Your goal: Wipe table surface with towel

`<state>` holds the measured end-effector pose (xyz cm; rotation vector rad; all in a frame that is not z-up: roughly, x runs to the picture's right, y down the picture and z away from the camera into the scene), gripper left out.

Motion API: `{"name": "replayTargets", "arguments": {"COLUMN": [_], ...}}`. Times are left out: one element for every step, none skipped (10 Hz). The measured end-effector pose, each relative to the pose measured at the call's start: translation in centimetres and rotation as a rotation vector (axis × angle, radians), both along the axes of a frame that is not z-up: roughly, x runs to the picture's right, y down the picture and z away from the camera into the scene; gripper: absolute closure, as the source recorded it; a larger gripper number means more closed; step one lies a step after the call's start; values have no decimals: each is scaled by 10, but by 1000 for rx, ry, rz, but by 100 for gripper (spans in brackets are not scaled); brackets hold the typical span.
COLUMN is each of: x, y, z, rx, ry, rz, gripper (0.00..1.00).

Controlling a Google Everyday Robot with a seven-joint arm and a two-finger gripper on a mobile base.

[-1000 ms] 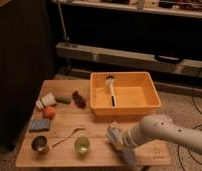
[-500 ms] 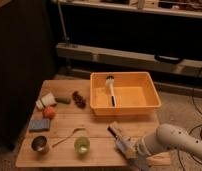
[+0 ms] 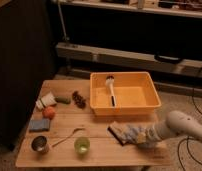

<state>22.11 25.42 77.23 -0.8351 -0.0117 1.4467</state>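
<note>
Your claw sits on the towel at the table's front right.

From the left you have a blue pad (image 3: 39, 124), a metal cup (image 3: 40, 144), a green cup (image 3: 82, 145) and a yellow bin (image 3: 125, 93) on the table (image 3: 94, 120). Right of those, the towel (image 3: 133, 134) lies bunched beside a brown block (image 3: 116, 132). Your claw (image 3: 142, 137) presses there; I cannot tell whether it is parted or closed.

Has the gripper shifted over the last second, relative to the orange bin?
Yes. The gripper with the towel slid right along the table surface, below the orange bin.
</note>
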Motion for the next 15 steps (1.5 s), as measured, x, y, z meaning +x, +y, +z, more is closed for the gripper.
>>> {"name": "replayTargets", "arguments": {"x": [2,-2,-12,-27,-47,-59,-71,-82,-93,-98,-99,-92,-81,-74,-64], "y": [-11,-25,-35,-44,-50,-51,-48,-42,-33,-23,-12,3,14,24,36], "z": [6,14,17,18,15,5,-7,-21,-36,-45,-53,-58,-59,-56,-50], "rx": [5,13,20,30,44,56,64,68,68,60,47,25,4,-13,-33], "ry": [12,19,11,-4,-29,-54,-87,-121,-158,-181,-201,-214,-214,-209,-199], "rz": [0,-6,-16,-30,-46,-55,-63,-73,-86,-97,-104,-108,-104,-99,-94], "gripper": [100,100,100,100,100,100,100,100,100,100,100,100,100,100,100]}}
